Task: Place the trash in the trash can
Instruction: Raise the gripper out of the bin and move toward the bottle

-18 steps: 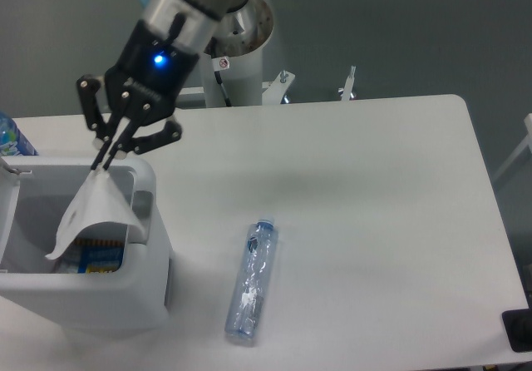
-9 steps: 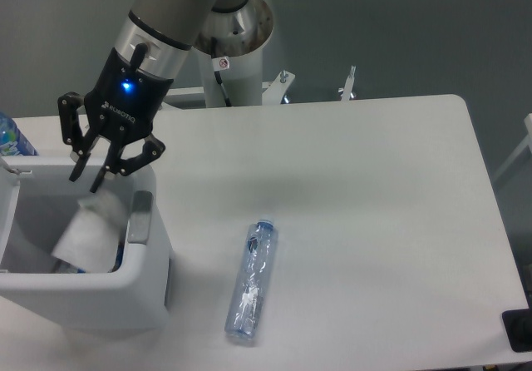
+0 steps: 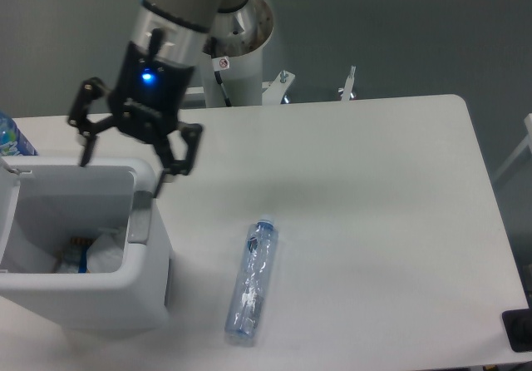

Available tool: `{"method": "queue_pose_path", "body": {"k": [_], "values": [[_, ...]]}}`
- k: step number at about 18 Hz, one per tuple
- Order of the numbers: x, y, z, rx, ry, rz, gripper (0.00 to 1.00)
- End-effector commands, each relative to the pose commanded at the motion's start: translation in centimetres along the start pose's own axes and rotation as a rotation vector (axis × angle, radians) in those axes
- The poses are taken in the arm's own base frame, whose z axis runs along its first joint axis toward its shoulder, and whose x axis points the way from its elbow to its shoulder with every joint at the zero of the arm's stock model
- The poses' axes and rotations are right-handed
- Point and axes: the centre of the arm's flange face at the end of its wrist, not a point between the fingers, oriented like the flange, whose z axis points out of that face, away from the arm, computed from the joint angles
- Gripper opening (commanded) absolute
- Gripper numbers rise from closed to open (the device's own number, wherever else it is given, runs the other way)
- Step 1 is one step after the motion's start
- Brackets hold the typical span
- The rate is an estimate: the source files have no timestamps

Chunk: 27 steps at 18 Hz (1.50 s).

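The white trash can [image 3: 100,294] stands at the table's front left. A wrinkly clear plastic bag [image 3: 104,251] lies at its bottom. My gripper [image 3: 123,167] hovers above the can's far right rim, open wide, nothing between its fingers. A slim clear bottle with a blue cap [image 3: 252,279] lies flat on the table, to the right of the can and well clear of the gripper.
Another bottle with a blue-and-white label [image 3: 12,136] peeks in at the far left edge behind the can. The robot's base column [image 3: 241,51] rises at the back of the white table [image 3: 374,221]. A dark object [image 3: 519,329] sits at the front right corner.
The gripper opened and let go of the plastic bag, which dropped to the bottom of the can. The gripper then sank and shifted slightly right. The bottle on the table has not moved.
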Motion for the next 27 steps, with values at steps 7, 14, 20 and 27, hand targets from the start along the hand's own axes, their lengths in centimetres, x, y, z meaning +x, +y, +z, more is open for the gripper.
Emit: {"method": "queue_pose_path", "body": {"k": [7, 14, 20, 27], "values": [[-6.8, 1.5, -1.7, -0.201, -0.313, 0.273, 1.0], [-10.7, 3.4, -2.6, -0.275, -0.369, 0.314, 1.0], [-13.0, 4.7, 0.6, -0.313, -0.351, 0.286, 1.0], [-12.9, 5.7, 9.5, -0.331, -0.234, 0.139, 1.0]]}}
